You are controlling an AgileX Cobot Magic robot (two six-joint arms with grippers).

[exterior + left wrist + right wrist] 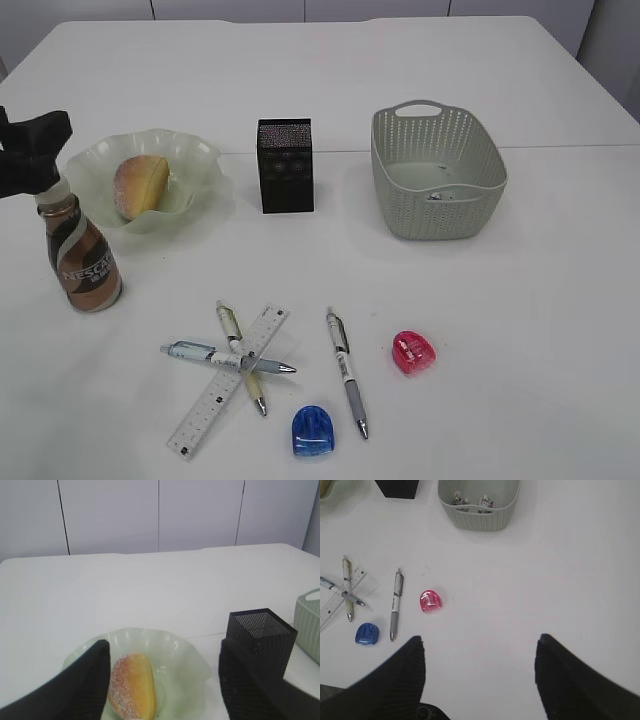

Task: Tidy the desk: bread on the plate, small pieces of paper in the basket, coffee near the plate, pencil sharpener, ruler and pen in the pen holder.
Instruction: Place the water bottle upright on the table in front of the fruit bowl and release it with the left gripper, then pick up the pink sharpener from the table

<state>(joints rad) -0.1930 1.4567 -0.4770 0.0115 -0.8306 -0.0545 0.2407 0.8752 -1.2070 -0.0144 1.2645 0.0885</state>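
The bread [140, 185] lies on the pale green plate [200, 165]. The coffee bottle [85, 260] stands just left of the plate. My left gripper [35, 150] is open right above the bottle's cap; its wrist view looks past the open jaws [163, 645] at the bread [132, 685]. Three pens [346, 372], a clear ruler [228, 382], a pink sharpener [413, 352] and a blue sharpener [314, 431] lie at the front. The black mesh pen holder [286, 165] stands mid-table. My right gripper [480, 639] is open over bare table, right of the pink sharpener [430, 602].
The grey-green basket [438, 175] stands at the back right with small paper pieces [460, 500] inside. Two pens cross the ruler [340, 600] at the front left. The table's far edge lies behind the plate and basket.
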